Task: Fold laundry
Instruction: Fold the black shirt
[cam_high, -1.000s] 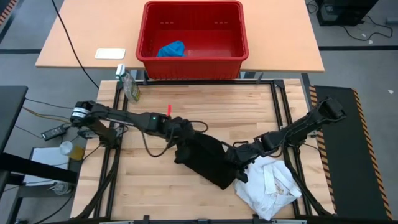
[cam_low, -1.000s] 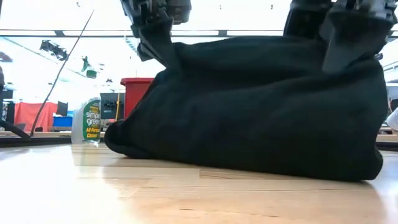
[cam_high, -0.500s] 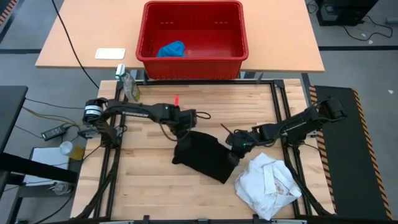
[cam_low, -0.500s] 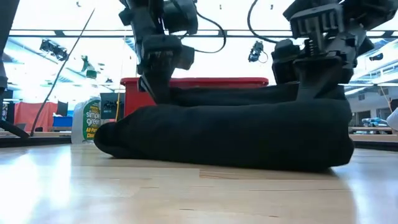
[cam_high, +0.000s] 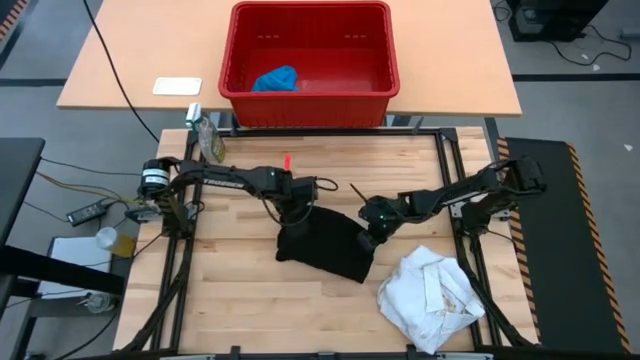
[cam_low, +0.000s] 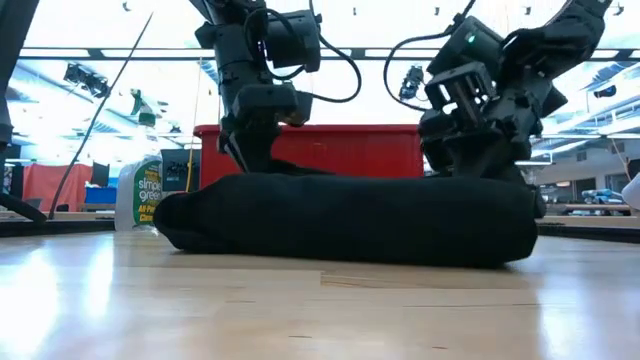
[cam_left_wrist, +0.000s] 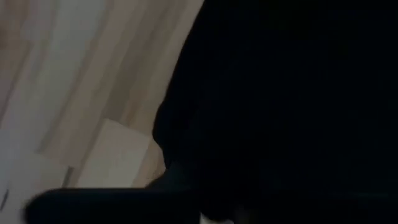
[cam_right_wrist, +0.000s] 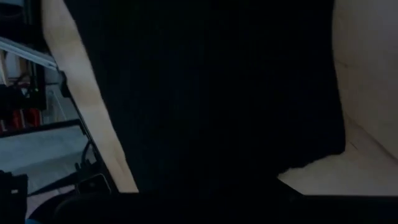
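The black garment (cam_high: 325, 248) lies on the wooden table as a low, flat bundle (cam_low: 350, 215). My left gripper (cam_high: 291, 212) stands at its far left corner, pointing steeply down onto the cloth (cam_low: 258, 160). My right gripper (cam_high: 370, 232) is shut at the garment's far right corner (cam_low: 478, 170). Black cloth fills both wrist views (cam_left_wrist: 280, 93) (cam_right_wrist: 211, 93). A crumpled white garment (cam_high: 432, 292) lies on the table at the near right. A small blue garment (cam_high: 275, 78) lies in the red basket. My right gripper holds the black garment by its far right corner (cam_high: 364, 240), coming slanting down from the table's right. The gripper itself hides the place of contact, so layers cannot be told. The garment lies on the table, the held corner low on top of the bundle.
The red basket (cam_high: 310, 105) stands on the light table beyond the far edge, with a white card (cam_high: 177, 86) to its left. A spray bottle (cam_high: 208, 138) stands at the far left corner. A black metal frame (cam_high: 445, 165) borders the table.
Both grippers have come down and toward the far edge with the black garment's held edge. The garment, which hung as a tall bulk a second ago, now lies low and flat on the table. My right gripper has also rolled.
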